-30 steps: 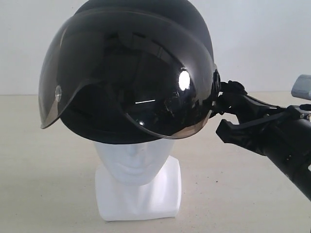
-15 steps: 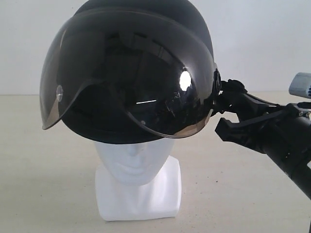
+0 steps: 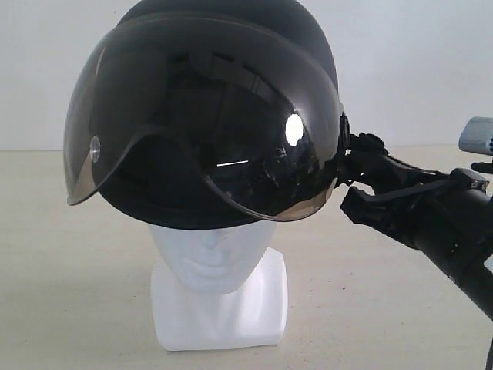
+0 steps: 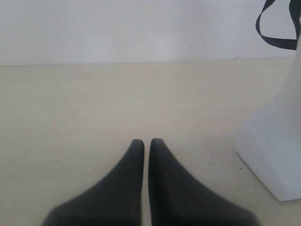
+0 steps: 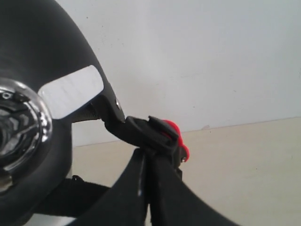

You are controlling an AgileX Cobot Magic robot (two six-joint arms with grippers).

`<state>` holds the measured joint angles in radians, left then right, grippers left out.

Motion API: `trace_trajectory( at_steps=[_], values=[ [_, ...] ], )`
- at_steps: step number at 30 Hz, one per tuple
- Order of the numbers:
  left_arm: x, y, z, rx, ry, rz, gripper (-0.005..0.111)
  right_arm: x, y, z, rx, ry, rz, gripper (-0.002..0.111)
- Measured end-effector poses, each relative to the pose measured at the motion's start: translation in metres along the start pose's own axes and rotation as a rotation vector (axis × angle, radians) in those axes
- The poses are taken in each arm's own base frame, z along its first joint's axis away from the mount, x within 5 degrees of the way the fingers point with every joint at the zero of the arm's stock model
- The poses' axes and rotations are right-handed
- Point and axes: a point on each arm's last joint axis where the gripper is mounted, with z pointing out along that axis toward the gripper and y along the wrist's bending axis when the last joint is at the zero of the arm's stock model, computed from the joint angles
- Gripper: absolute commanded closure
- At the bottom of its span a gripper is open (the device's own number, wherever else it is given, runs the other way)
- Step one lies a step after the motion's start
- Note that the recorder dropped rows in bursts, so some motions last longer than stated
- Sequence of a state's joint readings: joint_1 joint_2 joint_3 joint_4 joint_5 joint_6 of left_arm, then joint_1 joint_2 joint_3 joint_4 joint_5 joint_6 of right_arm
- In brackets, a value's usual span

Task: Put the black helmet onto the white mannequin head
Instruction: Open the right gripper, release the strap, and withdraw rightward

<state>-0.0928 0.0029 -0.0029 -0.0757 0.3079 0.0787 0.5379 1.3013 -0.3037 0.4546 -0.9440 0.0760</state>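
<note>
The black helmet sits tilted on top of the white mannequin head. Its smoky visor hangs over the upper face, so only nose, mouth, neck and base show. At the helmet's right side my right gripper is shut on the strap buckle. In the right wrist view the jaws pinch the black clasp with its red buckle, beside the helmet shell. My left gripper is shut on nothing, low over the table near the mannequin's base. A loop of black strap hangs above the base.
The mannequin stands on a beige tabletop before a plain white wall. A grey camera part shows at the right edge, above the right arm.
The helmet's visor edge has shifted a touch to the right. My right gripper has dipped slightly while it stays shut on the buckle.
</note>
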Motion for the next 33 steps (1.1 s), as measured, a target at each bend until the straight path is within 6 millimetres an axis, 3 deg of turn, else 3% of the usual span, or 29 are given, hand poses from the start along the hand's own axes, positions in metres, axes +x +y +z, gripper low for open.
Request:
trace_trajectory(
  at_steps=[21,23,28,33],
  values=[
    [0.0,0.0,0.0,0.0,0.0,0.0,0.102,0.009,0.004,-0.001,-0.044,0.116,0.094,0.107],
    [0.0,0.0,0.0,0.0,0.0,0.0,0.102,0.01,0.004,-0.001,-0.059,0.128,0.103,0.1],
    [0.0,0.0,0.0,0.0,0.0,0.0,0.102,0.009,0.005,-0.005,-0.073,0.15,0.116,0.068],
    [0.0,0.0,0.0,0.0,0.0,0.0,0.102,0.013,0.001,-0.007,-0.046,0.189,0.127,0.064]
  ],
)
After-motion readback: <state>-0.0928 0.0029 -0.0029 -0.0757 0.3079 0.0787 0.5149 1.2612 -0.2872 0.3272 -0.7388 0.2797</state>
